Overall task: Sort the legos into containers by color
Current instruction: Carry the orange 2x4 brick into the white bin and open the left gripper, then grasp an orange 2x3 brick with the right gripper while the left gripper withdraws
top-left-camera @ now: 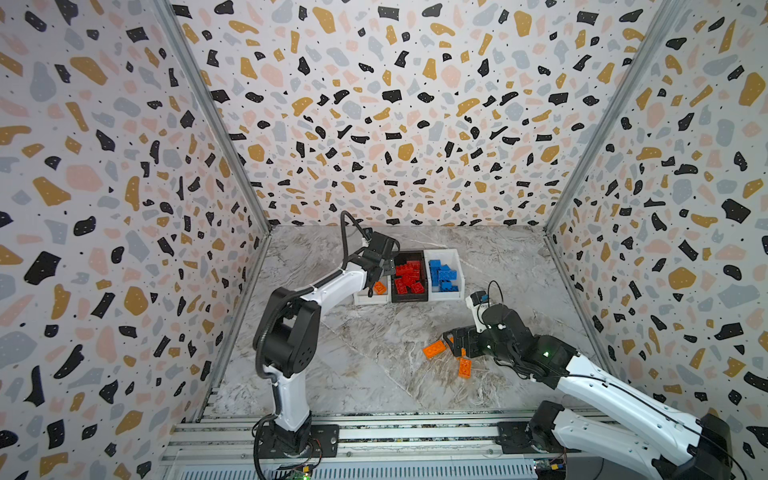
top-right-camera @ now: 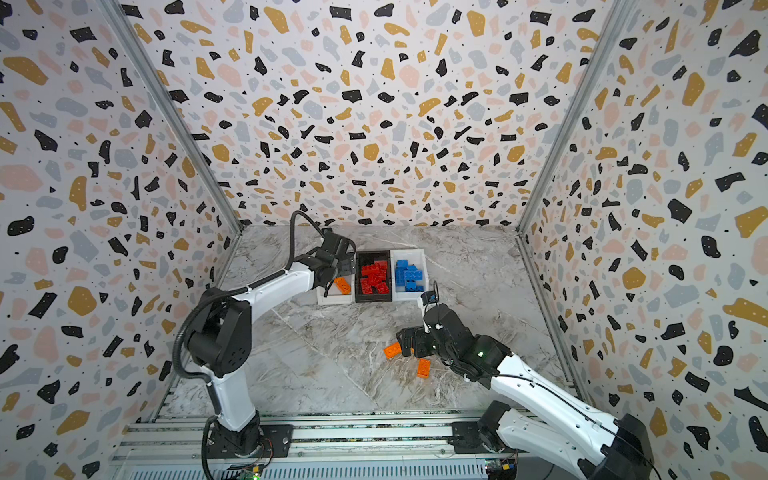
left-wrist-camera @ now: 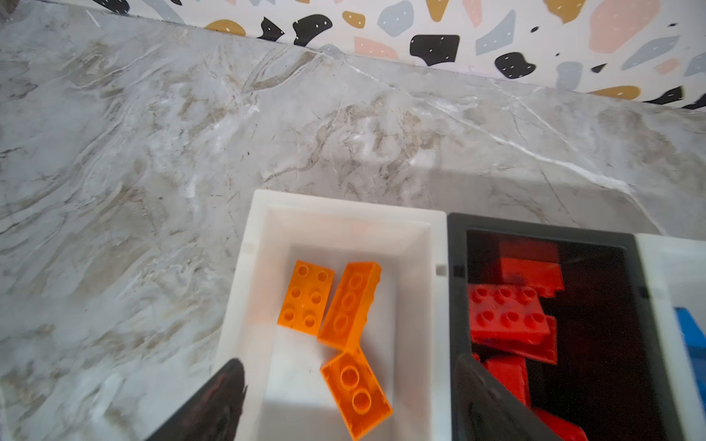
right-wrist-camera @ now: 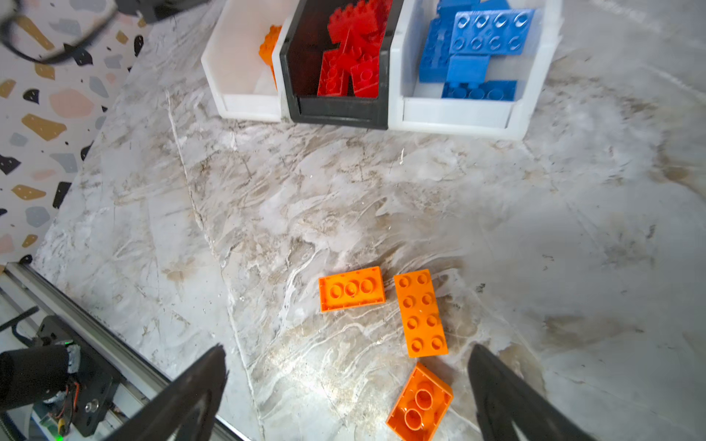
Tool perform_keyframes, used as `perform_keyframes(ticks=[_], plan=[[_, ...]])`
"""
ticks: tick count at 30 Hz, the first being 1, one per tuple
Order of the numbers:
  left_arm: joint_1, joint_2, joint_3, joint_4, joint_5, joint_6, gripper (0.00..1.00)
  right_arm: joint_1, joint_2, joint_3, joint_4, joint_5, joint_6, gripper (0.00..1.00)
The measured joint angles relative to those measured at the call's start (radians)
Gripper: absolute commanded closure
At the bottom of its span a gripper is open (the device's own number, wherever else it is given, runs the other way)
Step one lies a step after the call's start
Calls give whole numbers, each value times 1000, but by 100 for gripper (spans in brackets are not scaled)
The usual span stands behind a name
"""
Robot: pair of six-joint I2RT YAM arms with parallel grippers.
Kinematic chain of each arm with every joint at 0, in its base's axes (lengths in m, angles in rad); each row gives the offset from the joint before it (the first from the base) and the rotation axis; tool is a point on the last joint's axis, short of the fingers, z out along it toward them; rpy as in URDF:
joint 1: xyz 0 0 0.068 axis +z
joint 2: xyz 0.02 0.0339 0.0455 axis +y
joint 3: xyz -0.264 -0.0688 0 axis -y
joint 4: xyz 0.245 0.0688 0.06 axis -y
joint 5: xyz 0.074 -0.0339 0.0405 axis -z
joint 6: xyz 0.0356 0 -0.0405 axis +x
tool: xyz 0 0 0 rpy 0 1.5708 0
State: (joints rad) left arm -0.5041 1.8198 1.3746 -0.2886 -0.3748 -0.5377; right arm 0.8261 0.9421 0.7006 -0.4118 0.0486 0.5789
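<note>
Left gripper (left-wrist-camera: 349, 376) is hanging over the white bin (left-wrist-camera: 244, 267) at the end of the row, jaws spread wide and nothing pinched. One finger sits above that bin's outer wall and the other above the black bin (left-wrist-camera: 454, 229) pressed up against it. There are three orange bricks in the white bin. The loose brick (left-wrist-camera: 357, 393) lies right under the gap between the jaws and touches neither finger, while a flat brick (left-wrist-camera: 305, 294) and a tilted brick (left-wrist-camera: 349, 305) sit side by side just past the fingertips. The black bin is full of red bricks (right-wrist-camera: 351, 57), and the second white bin (right-wrist-camera: 458, 112) on its other side holds the blue bricks (right-wrist-camera: 481, 38). Right gripper (right-wrist-camera: 348, 351) is well above the marble table (right-wrist-camera: 344, 191), also wide open and empty. The nearest brick (right-wrist-camera: 419, 403) lies between its jaws, closer to one finger and touching neither. A long eight-stud brick (right-wrist-camera: 420, 313) and a short brick (right-wrist-camera: 352, 289) lie just beyond the tips, and the bins are well beyond those.
</note>
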Motion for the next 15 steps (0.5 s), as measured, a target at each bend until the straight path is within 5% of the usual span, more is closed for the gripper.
perform_keyframes(ticks=[6, 9, 15], plan=[[-33, -330, -279, 76, 3, -18, 0, 35, 162, -6, 46, -42, -25, 4], [-40, -484, -433, 101, 6, -42, 0, 46, 225, -6, 74, -58, -36, 12], [-40, -708, -653, 87, 6, -73, 0, 60, 335, 12, 117, -79, -42, 14]])
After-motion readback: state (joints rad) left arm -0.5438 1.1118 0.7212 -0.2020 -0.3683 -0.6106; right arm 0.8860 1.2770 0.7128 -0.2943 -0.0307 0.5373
